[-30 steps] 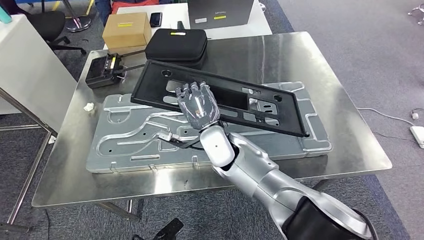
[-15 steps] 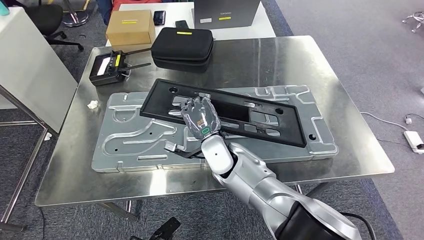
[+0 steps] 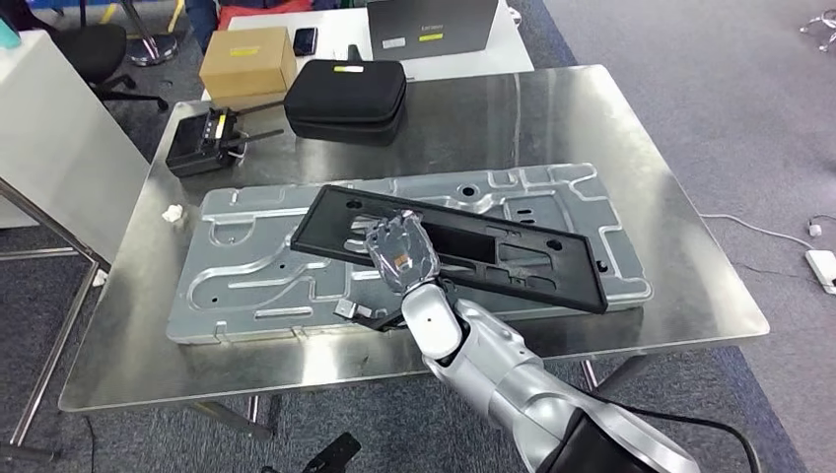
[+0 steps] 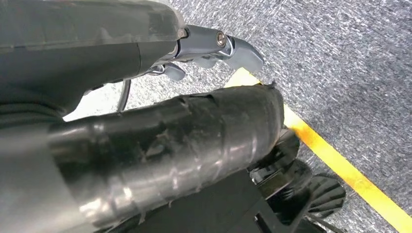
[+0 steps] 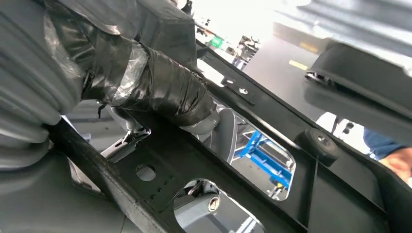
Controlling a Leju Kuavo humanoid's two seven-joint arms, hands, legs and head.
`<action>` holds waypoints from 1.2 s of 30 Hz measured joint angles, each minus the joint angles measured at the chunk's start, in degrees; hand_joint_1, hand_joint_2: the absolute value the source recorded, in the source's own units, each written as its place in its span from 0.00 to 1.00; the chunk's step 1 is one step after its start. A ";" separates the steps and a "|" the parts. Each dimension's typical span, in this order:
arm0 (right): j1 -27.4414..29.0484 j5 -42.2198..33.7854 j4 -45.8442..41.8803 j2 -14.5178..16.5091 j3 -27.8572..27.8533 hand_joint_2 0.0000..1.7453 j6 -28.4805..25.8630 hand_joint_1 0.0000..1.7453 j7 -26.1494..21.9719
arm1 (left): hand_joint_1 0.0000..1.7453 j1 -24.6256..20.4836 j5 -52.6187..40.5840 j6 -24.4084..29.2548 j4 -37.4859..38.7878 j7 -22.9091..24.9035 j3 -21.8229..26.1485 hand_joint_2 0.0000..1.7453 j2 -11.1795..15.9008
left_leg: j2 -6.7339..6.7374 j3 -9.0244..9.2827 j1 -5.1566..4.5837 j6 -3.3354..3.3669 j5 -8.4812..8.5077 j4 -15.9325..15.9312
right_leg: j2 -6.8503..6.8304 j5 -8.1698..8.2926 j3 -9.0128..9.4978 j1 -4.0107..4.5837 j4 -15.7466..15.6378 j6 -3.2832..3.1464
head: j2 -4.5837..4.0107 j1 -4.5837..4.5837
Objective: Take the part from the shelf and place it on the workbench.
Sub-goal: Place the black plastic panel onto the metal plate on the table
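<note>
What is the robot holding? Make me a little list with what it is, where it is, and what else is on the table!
holding: black frame part, gripped by right hand
where: over the silver metal plate on the steel workbench
tilt: slanted across the plate
also on table: black case, black radio device
left hand: hanging by the floor

The head view looked down from high onto the worktop (image 3: 631,128), the right wrist view sat close against the black part (image 5: 204,165) both shared, and the left wrist view faced carpeted floor (image 4: 340,58).
</note>
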 joint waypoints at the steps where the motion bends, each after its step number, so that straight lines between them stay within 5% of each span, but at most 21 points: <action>1: 0.14 0.00 0.12 0.08 -0.03 1.00 0.13 0.97 -0.16 | 0.00 0.02 0.00 0.00 0.00 0.00 -0.01 0.00 0.01 | 0.00 -1.83 0.02 -0.15 -1.84 3.97 | -0.04 0.00 -0.02 0.06 0.00 -0.12 | 0.00 -0.02; 2: 0.36 0.00 0.27 0.12 -0.04 1.00 0.25 0.92 -0.34 | 0.00 0.07 0.00 0.00 0.00 0.00 -0.01 0.00 0.02 | 0.00 -3.52 0.06 -0.25 -3.14 7.55 | -0.06 -0.02 -0.02 0.13 0.03 -0.18 | 0.00 -0.01; 3: 0.63 0.00 0.44 0.12 -0.05 1.00 0.35 0.69 -0.50 | 0.00 0.12 0.00 0.00 0.00 0.00 -0.01 0.00 0.02 | 0.00 -4.55 0.07 -0.30 -3.48 9.60 | -0.09 -0.05 -0.02 0.19 0.06 -0.21 | 0.00 -0.01; 4: 0.88 0.00 0.61 0.13 -0.07 1.00 0.39 0.44 -0.58 | 0.00 0.16 0.00 0.00 0.00 0.00 -0.01 0.00 0.03 | 0.00 -4.48 0.08 -0.28 -2.61 9.25 | -0.08 -0.06 -0.01 0.23 0.12 -0.21 | 0.00 -0.01; 6: 1.13 0.00 0.84 0.20 -0.11 1.00 0.38 0.01 -0.63 | 0.00 0.15 0.00 0.02 0.00 0.00 -0.01 0.00 0.04 | 0.02 -1.33 0.10 -0.08 1.35 2.43 | -0.01 -0.15 0.03 0.23 0.30 -0.11 | 0.00 -0.01; 9: 1.12 0.01 0.97 0.25 -0.21 1.00 0.38 0.00 -0.50 | 0.00 0.01 -0.03 0.10 0.00 0.02 -0.04 0.00 0.04 | -0.05 2.70 -0.18 0.56 3.98 -6.01 | 0.09 -0.26 -0.17 0.52 0.58 0.52 | 0.00 0.01; 13: 1.16 0.11 1.14 0.22 -0.25 1.00 0.38 0.00 -0.43 | 0.00 0.10 -0.13 0.13 0.00 0.09 -0.13 0.00 0.05 | -0.05 2.92 -0.04 1.86 4.33 -6.77 | 0.06 -0.76 -0.51 0.49 1.17 1.74 | 0.00 0.04; 17: 1.30 0.11 1.37 0.13 -0.26 1.00 0.60 0.00 -0.39 | 0.00 0.01 -0.22 0.06 0.00 0.09 -0.22 0.00 0.03 | 0.09 2.95 0.11 2.63 4.64 -7.10 | 0.02 -6.95 -5.86 0.32 13.07 2.43 | 0.00 0.10; 19: 1.54 0.11 1.59 0.11 -0.26 1.00 0.63 0.00 -0.47 | 0.00 0.07 -0.26 0.04 0.00 0.09 -0.22 0.00 0.04 | 0.08 2.87 0.10 2.64 4.60 -6.91 | 0.01 -7.15 -7.20 0.27 15.99 2.43 | 0.00 0.10; 22: 1.54 0.11 1.76 0.13 -0.26 1.00 0.67 0.00 -0.71 | 0.00 0.05 -0.32 0.06 0.00 0.09 -0.28 0.00 0.02 | -0.08 2.81 0.05 2.42 4.40 -6.52 | 0.01 -2.32 -2.41 0.36 6.62 1.77 | 0.00 0.10; 24: 1.46 0.11 1.80 0.13 -0.26 1.00 0.98 0.00 -1.01 | 0.00 0.04 -0.34 0.12 0.00 0.14 -0.33 0.00 0.01 | -0.12 2.66 -0.13 2.00 4.29 -6.34 | 0.04 -0.92 0.13 0.62 1.43 1.34 | 0.00 0.08; 29: 1.30 0.11 1.89 0.22 -0.26 1.00 3.56 0.00 -2.42 | 0.00 0.04 -0.28 0.22 0.00 0.19 -0.36 0.00 0.01 | -0.05 1.81 -0.04 0.45 2.93 -4.65 | 0.06 -0.38 0.70 0.43 -0.10 0.11 | 0.00 0.01; 33: 1.19 0.03 2.02 0.17 -0.31 1.00 8.46 0.00 -4.83 | 0.00 0.24 0.26 0.34 0.00 0.13 -0.36 0.00 0.15 | -0.02 -4.12 0.16 -0.42 -3.42 8.73 | -0.17 -0.30 0.70 0.37 -0.27 -0.32 | 0.00 -0.10; 34: 1.23 -0.01 2.08 0.15 -0.37 1.00 9.22 0.00 -5.24 | 0.00 0.34 0.38 0.34 0.00 0.10 -0.36 0.00 0.21 | -0.02 -4.59 0.17 -0.48 -3.31 9.78 | -0.17 -0.31 0.68 0.38 -0.24 -0.33 | 0.00 -0.10; 36: 1.17 -0.03 2.10 0.13 -0.52 1.00 9.71 0.00 -5.57 | 0.00 0.41 0.46 0.34 0.00 0.08 -0.36 0.00 0.31 | 0.00 -2.05 0.18 -0.36 -0.07 4.94 | -0.12 -0.34 0.74 0.37 -0.12 -0.28 | 0.00 -0.10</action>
